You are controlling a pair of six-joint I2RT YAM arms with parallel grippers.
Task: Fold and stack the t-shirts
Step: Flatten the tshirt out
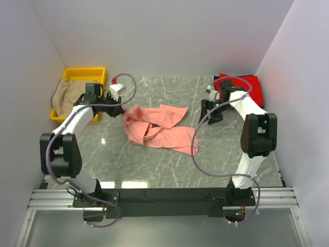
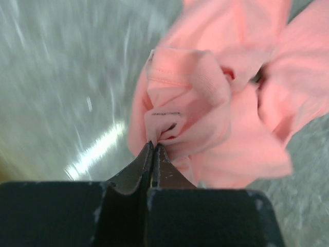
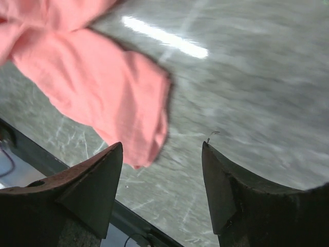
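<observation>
Bright, even light from above fills the top view, which is mostly sharp; white glare patches lie on the polished grey table (image 1: pixel 154 170) toward its near edge. The salmon-pink t-shirt (image 1: pixel 169 136) casts only a thin, soft shadow. Both wrist views are smeared by motion blur, each with a bright glare streak across the table

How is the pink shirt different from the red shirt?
The salmon-pink t-shirt lies crumpled mid-table; the red t-shirt lies flatter at the far right corner. The left end effector pinches the salmon-pink t-shirt's edge; nothing holds the red t-shirt. The right arm partly hides the red t-shirt, not the salmon-pink t-shirt. Both are soft cloth.
</observation>
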